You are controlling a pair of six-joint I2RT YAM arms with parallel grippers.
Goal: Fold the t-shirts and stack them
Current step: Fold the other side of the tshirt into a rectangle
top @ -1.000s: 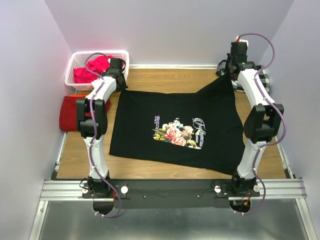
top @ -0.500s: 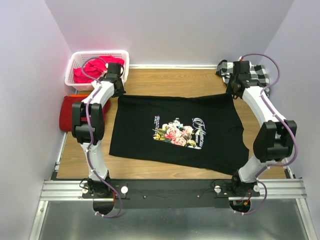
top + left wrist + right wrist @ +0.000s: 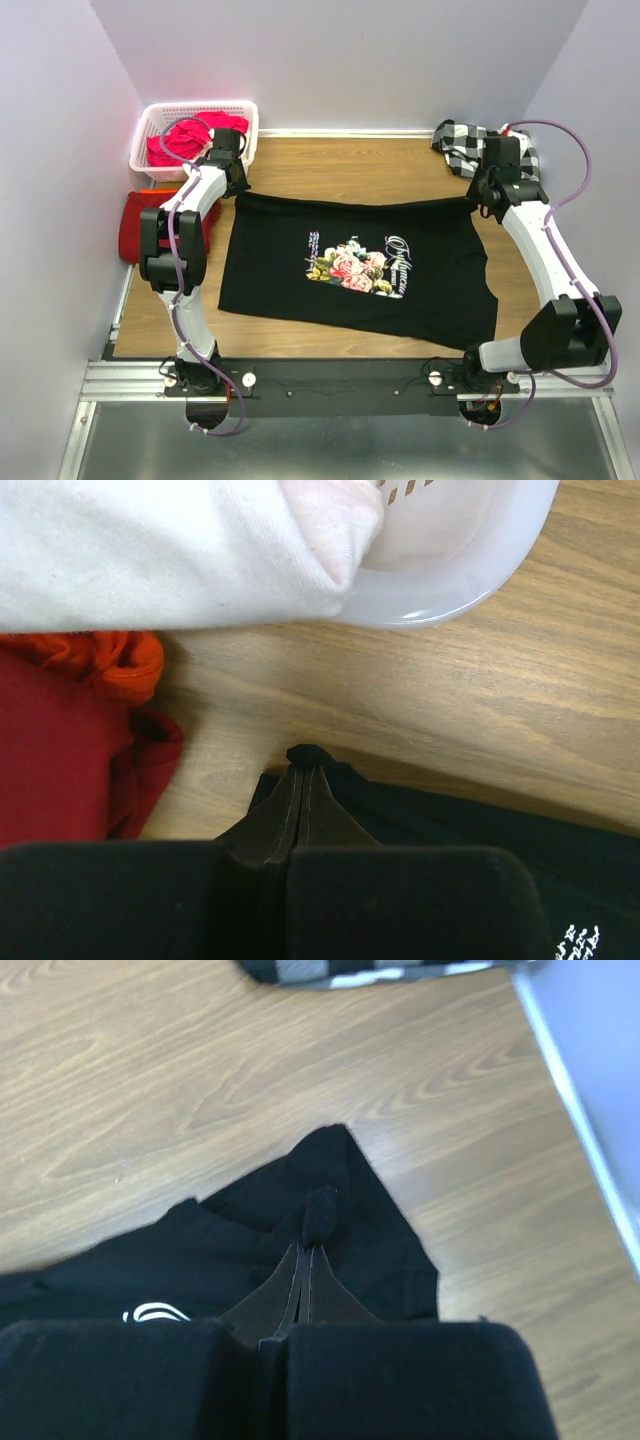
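The top external camera sits above and behind the arm bases, facing the far wall and looking down from far enough to hold the whole table (image 3: pixel 330 165). The left wrist camera sits just behind the left gripper (image 3: pixel 303 772), aimed steeply down and very near the wood. With the overhead view it shares the far-left corner of the black t-shirt (image 3: pixel 480 825), the basket (image 3: pixel 480 560) and the dark-red t-shirt (image 3: pixel 50 750). The right wrist camera sits likewise behind the right gripper (image 3: pixel 305 1252), sharing the shirt's far-right corner and what seems to be the checked cloth (image 3: pixel 330 970).
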